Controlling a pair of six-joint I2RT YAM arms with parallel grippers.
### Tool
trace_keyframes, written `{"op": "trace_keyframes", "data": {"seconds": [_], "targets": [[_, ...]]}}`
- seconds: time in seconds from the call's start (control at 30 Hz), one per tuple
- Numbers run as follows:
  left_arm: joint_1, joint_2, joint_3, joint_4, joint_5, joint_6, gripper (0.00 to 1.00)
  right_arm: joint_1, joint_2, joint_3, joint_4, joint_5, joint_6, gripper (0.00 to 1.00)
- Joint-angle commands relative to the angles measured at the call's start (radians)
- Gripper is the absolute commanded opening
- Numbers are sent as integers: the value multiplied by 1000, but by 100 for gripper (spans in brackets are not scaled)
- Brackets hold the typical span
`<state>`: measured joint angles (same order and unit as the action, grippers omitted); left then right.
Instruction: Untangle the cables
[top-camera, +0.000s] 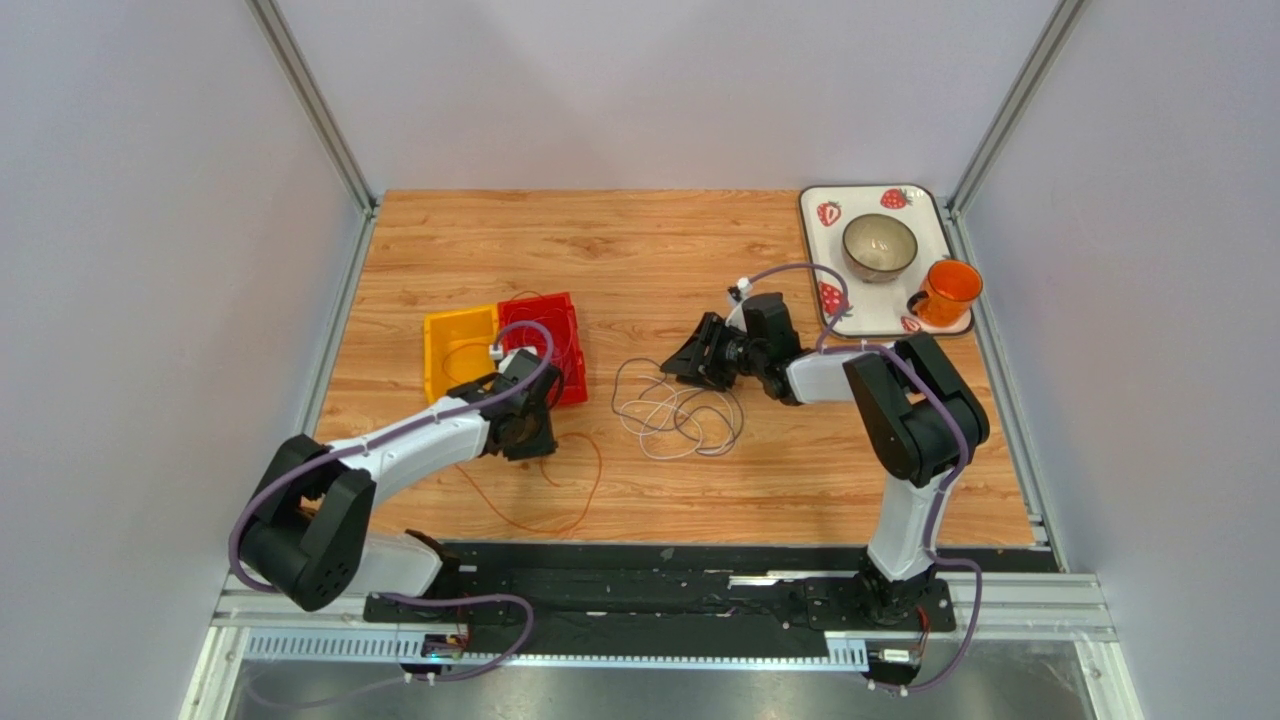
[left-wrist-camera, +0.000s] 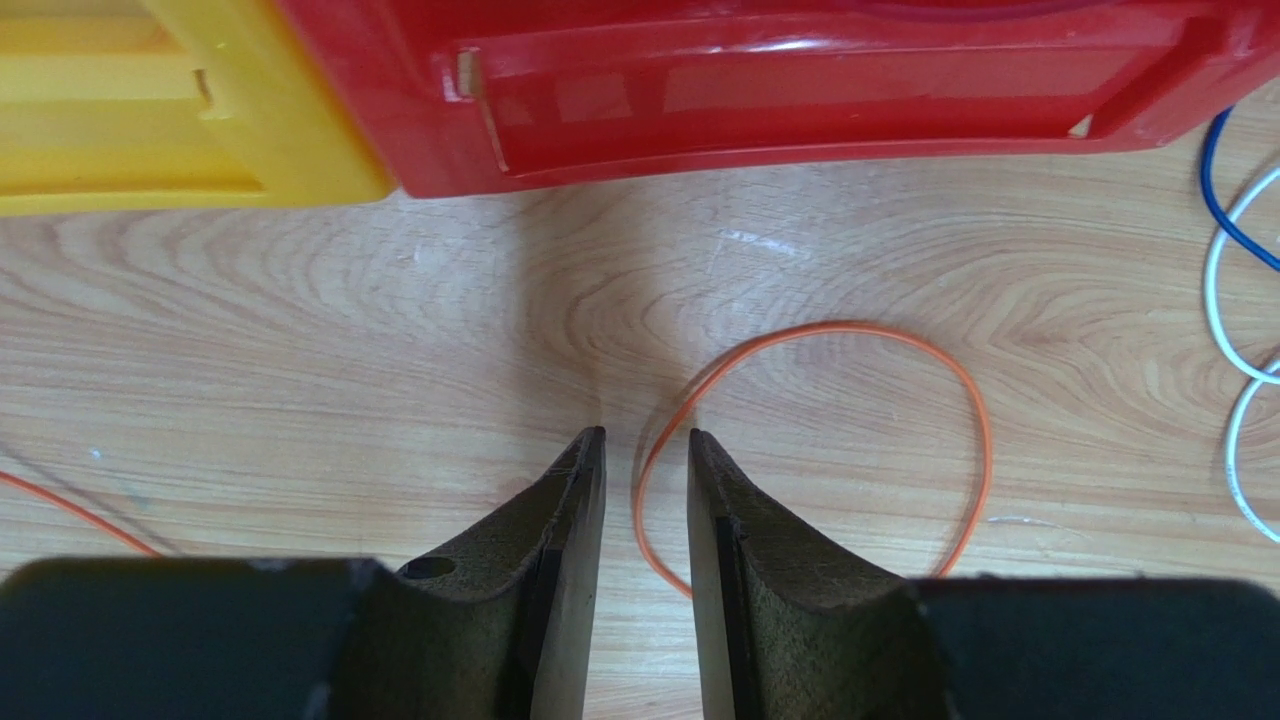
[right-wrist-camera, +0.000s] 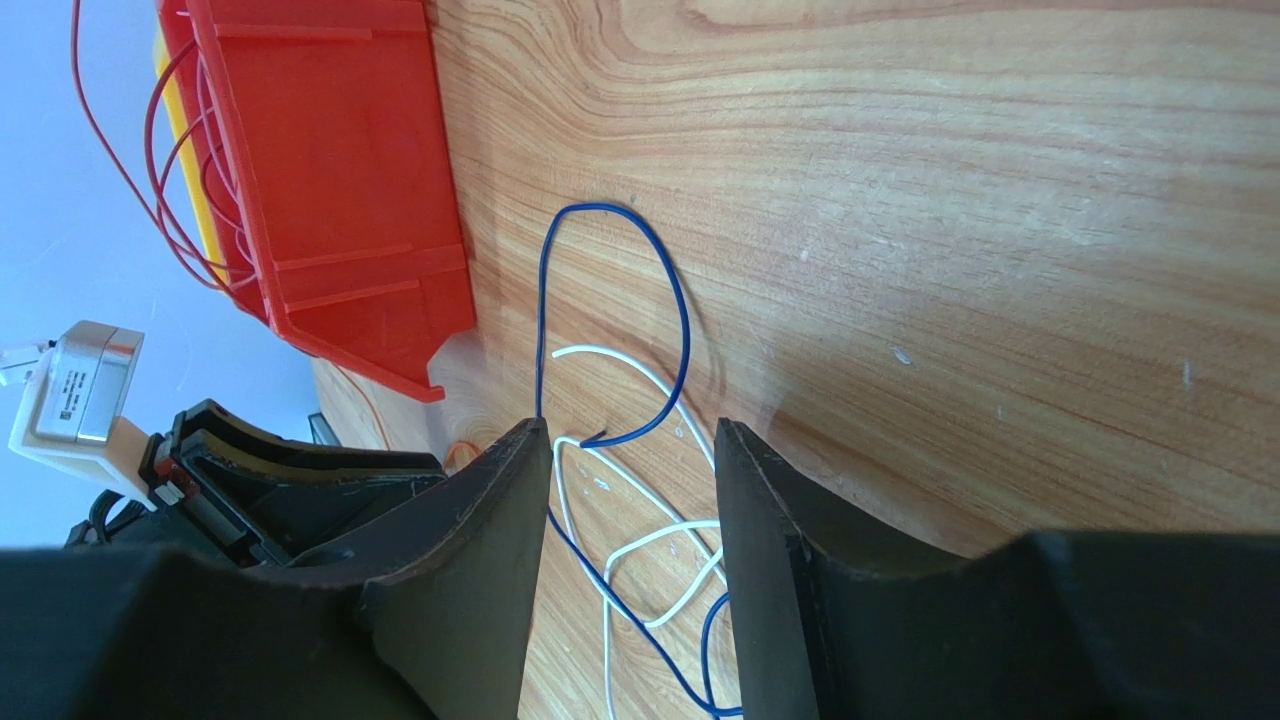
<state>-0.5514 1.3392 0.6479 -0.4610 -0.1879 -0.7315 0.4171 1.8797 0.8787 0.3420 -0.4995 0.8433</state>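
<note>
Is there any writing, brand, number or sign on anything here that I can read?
No readable text anywhere.
White rectangular plate: strawberry pictures only, no words.
Red plastic bin and yellow plastic bin: plain.
Small silver box: any marking too small to tell.

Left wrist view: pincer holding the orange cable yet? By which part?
Nothing held. The left pincer stands open, its jaws either side of one stretch of the orange cable loop, not pinching it.
</note>
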Motion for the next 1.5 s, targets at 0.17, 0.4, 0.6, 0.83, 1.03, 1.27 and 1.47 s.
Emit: {"op": "trace_keyframes", "data": {"seconds": [0.17, 0.4, 0.6, 0.83, 1.03, 1.27, 1.47], "targets": [[-28, 29, 45, -22, 14, -35, 33, -8, 10, 23, 60, -17, 17, 48], [-64, 93, 61, -15, 19, -60, 31, -11, 7, 20, 68, -20, 20, 48], [-94, 87, 67, -16, 13, -69, 30, -11, 10, 17, 71, -22, 23, 48], [-97, 104, 78, -51, -44, -83, 29, -12, 10, 16, 72, -24, 25, 48], [-97, 118, 91, -64, -61, -92, 17, -12, 9, 17, 74, -25, 25, 48], [-110, 187, 90, -28, -25, -103, 0, -15, 12, 16, 75, -27, 28, 48], [-125, 152, 128, -62, -39, -89, 0, -14, 10, 16, 78, -28, 28, 48]]}}
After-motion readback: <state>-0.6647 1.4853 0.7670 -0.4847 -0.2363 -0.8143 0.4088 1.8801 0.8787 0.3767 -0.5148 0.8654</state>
